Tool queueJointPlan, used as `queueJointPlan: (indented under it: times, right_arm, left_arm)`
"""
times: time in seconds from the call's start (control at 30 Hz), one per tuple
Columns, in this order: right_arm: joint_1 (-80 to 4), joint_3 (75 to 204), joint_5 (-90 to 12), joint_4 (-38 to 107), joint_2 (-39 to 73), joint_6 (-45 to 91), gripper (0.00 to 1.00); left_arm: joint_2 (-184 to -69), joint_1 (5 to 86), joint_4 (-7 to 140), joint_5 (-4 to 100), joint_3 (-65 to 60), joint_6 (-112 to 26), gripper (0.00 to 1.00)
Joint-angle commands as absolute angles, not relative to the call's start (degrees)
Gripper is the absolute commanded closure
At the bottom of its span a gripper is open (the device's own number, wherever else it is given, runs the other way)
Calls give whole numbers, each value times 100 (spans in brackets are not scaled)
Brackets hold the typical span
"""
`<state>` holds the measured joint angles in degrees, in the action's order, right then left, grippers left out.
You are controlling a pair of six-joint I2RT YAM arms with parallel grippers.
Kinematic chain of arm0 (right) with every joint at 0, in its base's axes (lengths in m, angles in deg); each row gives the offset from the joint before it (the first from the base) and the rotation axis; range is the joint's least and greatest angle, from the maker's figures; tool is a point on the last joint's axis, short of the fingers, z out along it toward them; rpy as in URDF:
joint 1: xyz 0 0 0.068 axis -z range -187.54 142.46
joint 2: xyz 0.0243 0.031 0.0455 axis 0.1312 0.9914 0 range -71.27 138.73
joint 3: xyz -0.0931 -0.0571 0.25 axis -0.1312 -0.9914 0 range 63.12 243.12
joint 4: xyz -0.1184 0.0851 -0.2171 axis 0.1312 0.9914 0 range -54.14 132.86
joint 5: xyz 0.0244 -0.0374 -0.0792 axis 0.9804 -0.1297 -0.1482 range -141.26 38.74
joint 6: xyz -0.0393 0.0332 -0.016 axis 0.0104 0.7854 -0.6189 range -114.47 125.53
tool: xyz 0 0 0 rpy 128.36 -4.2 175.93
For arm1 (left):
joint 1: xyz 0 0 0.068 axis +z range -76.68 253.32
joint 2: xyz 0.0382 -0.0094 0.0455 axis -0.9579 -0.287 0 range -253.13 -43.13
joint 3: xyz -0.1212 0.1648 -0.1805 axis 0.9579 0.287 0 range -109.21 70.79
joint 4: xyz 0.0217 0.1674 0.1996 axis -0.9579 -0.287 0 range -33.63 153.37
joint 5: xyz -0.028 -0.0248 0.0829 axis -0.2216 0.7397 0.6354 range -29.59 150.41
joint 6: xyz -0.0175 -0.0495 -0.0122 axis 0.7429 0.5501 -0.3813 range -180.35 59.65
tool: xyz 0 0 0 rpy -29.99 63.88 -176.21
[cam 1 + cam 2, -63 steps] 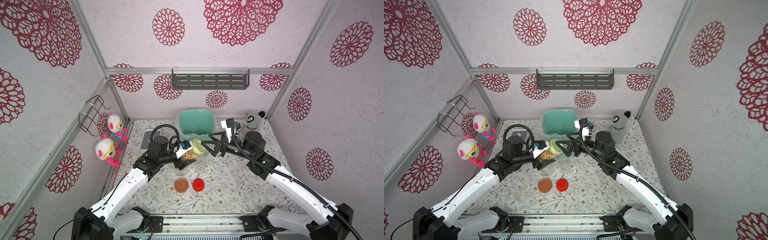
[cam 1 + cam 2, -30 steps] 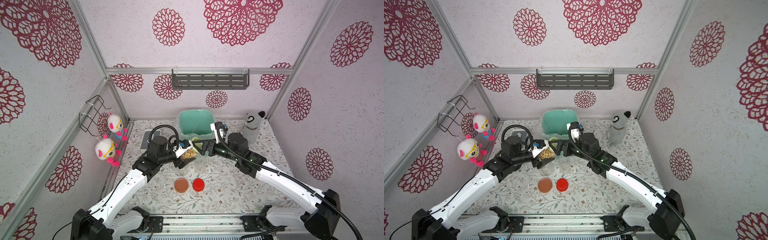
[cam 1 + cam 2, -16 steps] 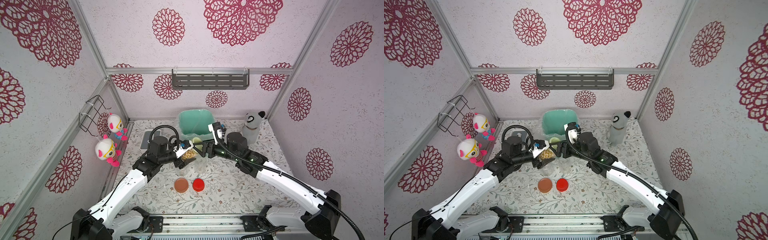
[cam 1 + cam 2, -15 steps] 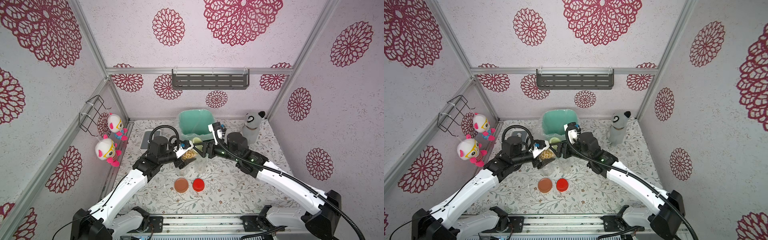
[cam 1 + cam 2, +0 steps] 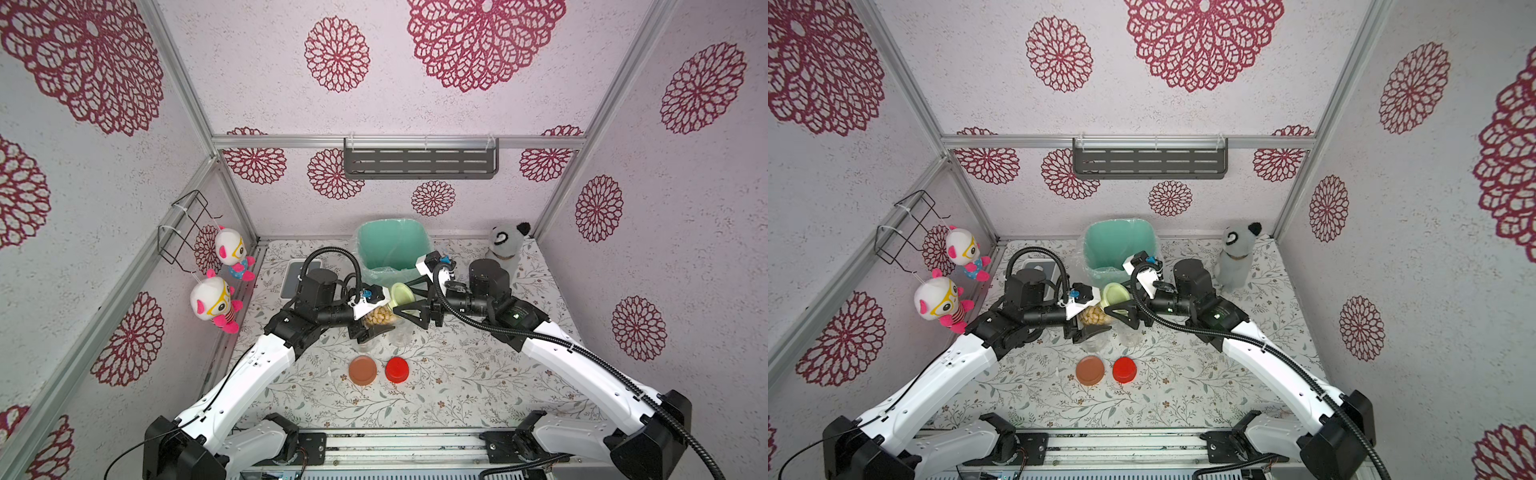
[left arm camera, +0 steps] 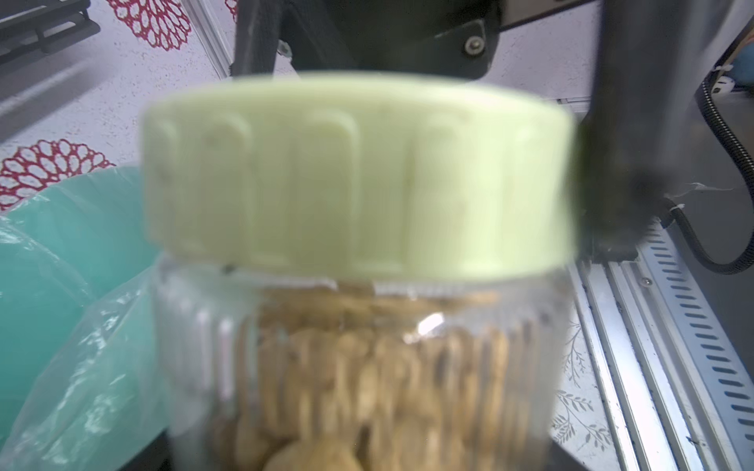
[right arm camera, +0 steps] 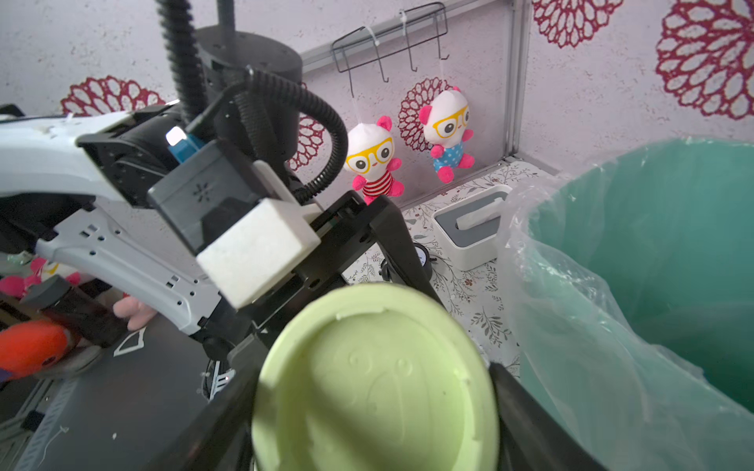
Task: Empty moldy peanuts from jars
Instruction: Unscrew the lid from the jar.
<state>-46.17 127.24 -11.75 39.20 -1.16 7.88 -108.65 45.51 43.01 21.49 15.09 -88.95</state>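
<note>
Left wrist view alone shows moldy peanuts (image 6: pixel 347 387) filling the jar (image 6: pixel 196 346) under its pale green lid (image 6: pixel 359 175); both top views place it aloft, tilted, near the bin (image 5: pixel 390 245). Left gripper (image 5: pixel 376 319) clamps the jar body; right gripper (image 5: pixel 404 300) pinches the lid rim

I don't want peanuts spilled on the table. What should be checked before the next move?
1. Hold of the left gripper on the peanut jar: ok.
2. The right gripper closed on both sides of the pale green lid: ok.
3. Lid off the jar: not ok, it sits on the mouth.
4. Lid loosened: cannot tell.
5. The mint-green bin lined and open: ok.
6. Jar mouth over the bin: not ok, the bin is beside it.
</note>
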Motion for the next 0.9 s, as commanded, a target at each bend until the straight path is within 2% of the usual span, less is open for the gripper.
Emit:
queueJointPlan:
  times: [0.0, 0.1, 0.2, 0.27, 0.33, 0.37, 0.7, 0.87]
  right_arm:
    - [-4313, 12895, -989, 4311, 61, -732, 77]
    - [-4305, 12951, -800, 4367, 113, -1149, 77]
    - [-4279, 13071, -688, 4527, 125, -1529, 68]
    - [-4278, 13226, -626, 4603, 171, -1559, 49]
    - [-4287, 13334, -558, 4451, 209, -1307, 13]
    - [-4287, 13334, -540, 4289, 203, -1089, 2]
    - [-4375, 12998, 127, 3000, -96, 162, 1]
    - [-4416, 12330, -357, 1688, -533, 1490, 1]
  left_arm:
    - [-10754, 4668, 4060, 1494, 1130, -8825, 100]
    - [-10801, 4670, 3732, 1383, 1001, -9006, 100]
    - [-10778, 4695, 3648, 1364, 990, -9087, 100]
    - [-10766, 4705, 3647, 1377, 981, -9086, 100]
    - [-10742, 4709, 3656, 1434, 977, -9085, 100]
    - [-10731, 4705, 3665, 1486, 982, -9084, 100]
    - [-10589, 4810, 3866, 1806, 1109, -9093, 100]
    - [-10465, 4816, 4577, 2219, 1444, -8847, 100]
